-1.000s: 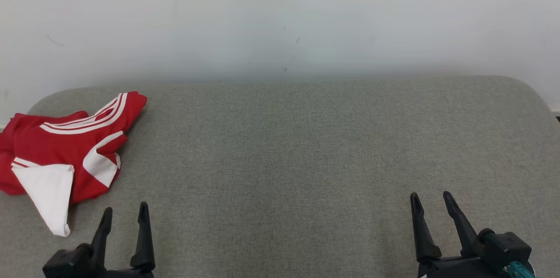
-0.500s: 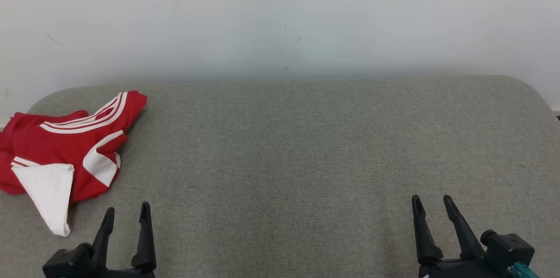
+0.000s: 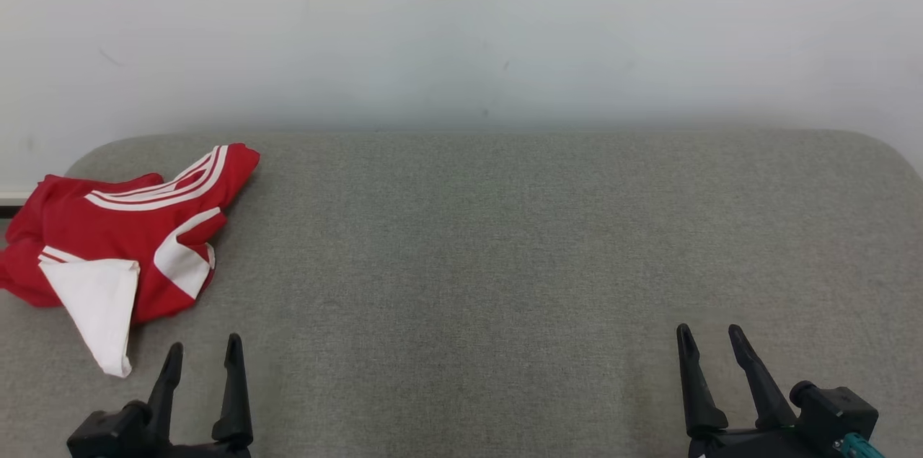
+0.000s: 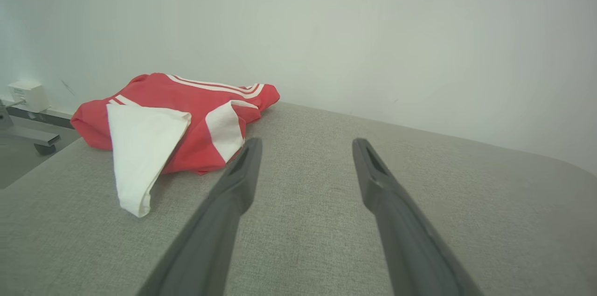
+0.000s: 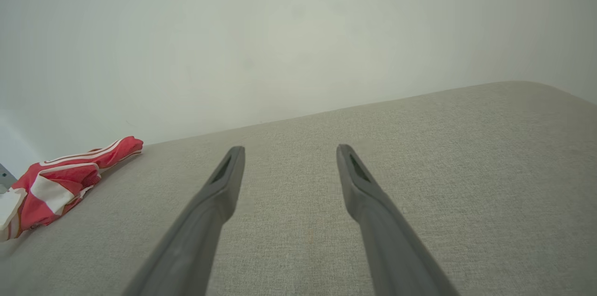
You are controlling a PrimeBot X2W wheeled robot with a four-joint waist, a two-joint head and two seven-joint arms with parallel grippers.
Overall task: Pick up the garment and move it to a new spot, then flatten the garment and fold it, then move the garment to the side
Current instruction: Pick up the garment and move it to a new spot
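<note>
Currently both my left gripper (image 3: 202, 353) and right gripper (image 3: 710, 346) spread, empty; garment (image 3: 122, 241) looks soft, light: pinch red bunched edge.

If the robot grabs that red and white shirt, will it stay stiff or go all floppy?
Probably floppy: the crumpled red and white cloth shirt lies in soft folds on the grey fabric surface, so it would likely droop. The cloth looks thin, so it is probably light.
</note>
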